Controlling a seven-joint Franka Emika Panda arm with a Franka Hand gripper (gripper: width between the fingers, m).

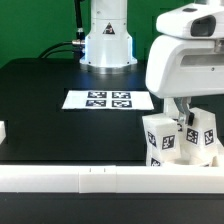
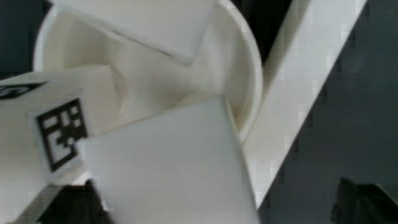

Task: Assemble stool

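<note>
The stool parts (image 1: 178, 143) stand in a cluster at the exterior view's right, just behind the front rail: white blocky legs with black-and-white tags, upright. My gripper (image 1: 184, 121) hangs right over the cluster, its fingers down among the legs. In the wrist view a broad white leg (image 2: 169, 165) runs between my two dark fingers (image 2: 59, 205). It lies next to one finger, with a dark gap to the other. A tagged leg (image 2: 54, 125) sits beside it. Curved white walls of the seat (image 2: 240, 60) show behind, with the white rail and dark table at the right. The jaws stand wide apart.
The marker board (image 1: 110, 100) lies flat mid-table in front of the robot base (image 1: 107, 40). A long white border rail (image 1: 90, 179) runs along the front edge. A small white piece (image 1: 3, 130) shows at the exterior view's left edge.
</note>
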